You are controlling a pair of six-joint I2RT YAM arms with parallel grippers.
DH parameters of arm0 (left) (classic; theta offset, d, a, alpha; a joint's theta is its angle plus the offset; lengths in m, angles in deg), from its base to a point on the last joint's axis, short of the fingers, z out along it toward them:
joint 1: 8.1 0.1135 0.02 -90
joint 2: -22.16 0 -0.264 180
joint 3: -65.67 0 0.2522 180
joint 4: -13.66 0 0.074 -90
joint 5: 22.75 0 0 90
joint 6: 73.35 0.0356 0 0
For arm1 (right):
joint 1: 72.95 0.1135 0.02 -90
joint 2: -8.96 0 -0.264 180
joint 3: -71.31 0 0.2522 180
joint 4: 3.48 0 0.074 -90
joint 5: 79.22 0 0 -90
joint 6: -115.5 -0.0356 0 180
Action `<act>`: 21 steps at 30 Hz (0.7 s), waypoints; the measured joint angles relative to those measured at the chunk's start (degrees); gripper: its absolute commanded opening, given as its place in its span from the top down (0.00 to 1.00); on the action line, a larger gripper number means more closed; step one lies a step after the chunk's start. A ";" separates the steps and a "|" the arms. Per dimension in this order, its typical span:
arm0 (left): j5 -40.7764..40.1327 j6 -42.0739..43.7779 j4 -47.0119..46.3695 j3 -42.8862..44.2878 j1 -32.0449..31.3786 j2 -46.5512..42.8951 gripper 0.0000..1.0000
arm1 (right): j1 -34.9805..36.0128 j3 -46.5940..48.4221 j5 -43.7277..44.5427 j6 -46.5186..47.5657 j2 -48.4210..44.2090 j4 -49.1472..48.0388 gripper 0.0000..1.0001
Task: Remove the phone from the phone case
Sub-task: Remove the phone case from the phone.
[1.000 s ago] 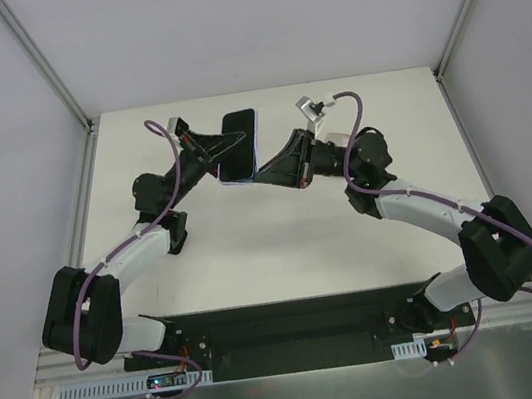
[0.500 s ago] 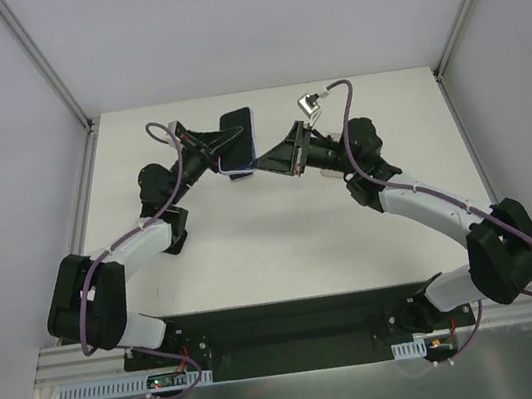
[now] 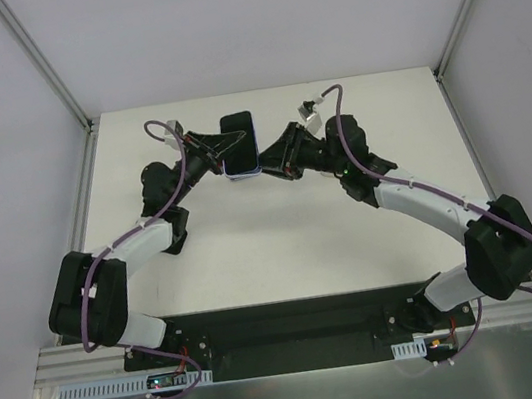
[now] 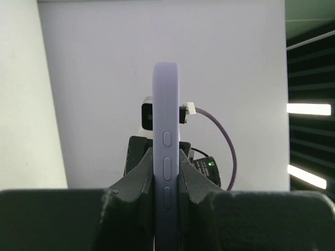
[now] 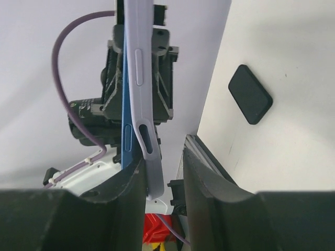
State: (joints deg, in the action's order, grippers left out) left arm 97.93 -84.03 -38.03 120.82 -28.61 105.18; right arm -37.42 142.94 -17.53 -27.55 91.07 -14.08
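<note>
Presently: mid-peel.
Table (image 3: 353,236): phone and case are held above its far middle, between the two arms.
Phone (image 5: 127,141): blue edge, seated in the case along most of its length.
Case (image 4: 165,130): lilac, lower end bowed away from the phone.
Left gripper (image 4: 165,180): pinching the case front and back.
Right gripper (image 5: 163,172): spread around the loosened end, not clamped.
Next, by judgement: right hooks that lip and pulls as left lets go.
Since a second ago: phone turned from tilted to squarer; right gripper drew in.
</note>
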 measured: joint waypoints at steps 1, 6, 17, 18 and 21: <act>-0.39 1.68 0.66 -0.11 0.00 -0.26 1.00 | 0.15 0.00 0.83 -0.39 0.17 0.70 0.66; -3.15 5.11 1.40 -1.62 0.00 -0.66 1.00 | 0.50 0.55 2.43 -1.29 2.29 0.98 0.66; -10.40 1.29 -1.07 -2.34 -0.11 2.23 1.00 | 0.48 7.96 5.14 0.68 7.63 4.13 0.92; -10.93 1.09 -1.38 -2.34 -0.11 2.84 1.00 | 0.44 8.39 5.11 0.72 8.09 3.89 0.99; -11.23 -0.20 -2.36 -2.36 -0.33 4.83 1.00 | 0.28 8.46 6.12 1.42 8.26 4.85 0.99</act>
State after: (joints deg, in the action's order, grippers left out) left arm 86.70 -84.23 -40.39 118.46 -28.94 110.01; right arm -37.14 151.39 -11.41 -26.13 99.33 -9.23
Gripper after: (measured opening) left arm 0.122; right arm 0.066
